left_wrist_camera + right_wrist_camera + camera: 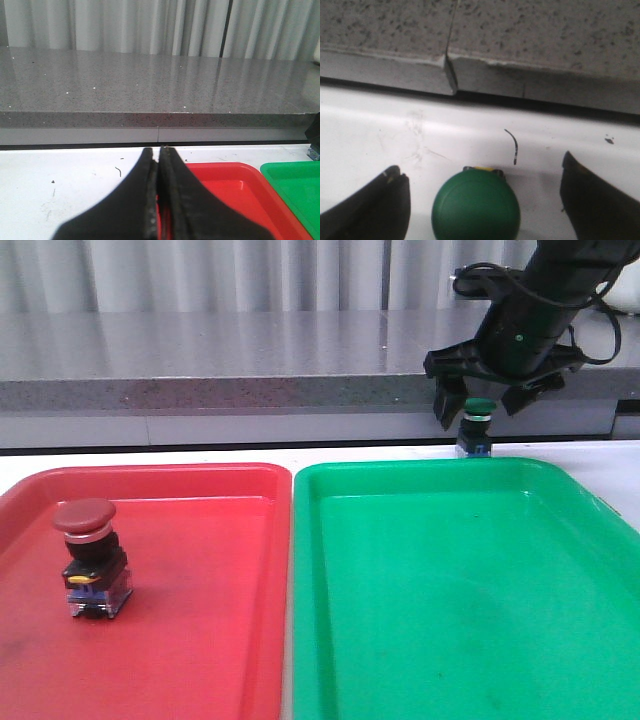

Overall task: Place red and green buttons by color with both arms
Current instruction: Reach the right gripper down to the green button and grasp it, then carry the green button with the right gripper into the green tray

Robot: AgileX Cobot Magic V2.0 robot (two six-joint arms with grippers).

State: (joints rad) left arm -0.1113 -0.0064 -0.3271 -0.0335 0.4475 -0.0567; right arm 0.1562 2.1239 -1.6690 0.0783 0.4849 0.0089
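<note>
Currently your right hand (485, 408) is spread astride the green button (476, 428), which stands on the tabletop (600, 455) just behind the green tray (450, 590). Center its cap between the fingers (375, 205), lower squarely, then pinch. The left hand (160, 200) is pressed together; the red button (92, 558) stands in the red tray (200, 640).

Lab bench: speckled ledge (200, 350), curtains (125, 25)

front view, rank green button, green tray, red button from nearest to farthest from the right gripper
1. green button, between the open fingers of the right gripper
2. green tray, just in front, below
3. red button, far left, standing in the red tray
</note>
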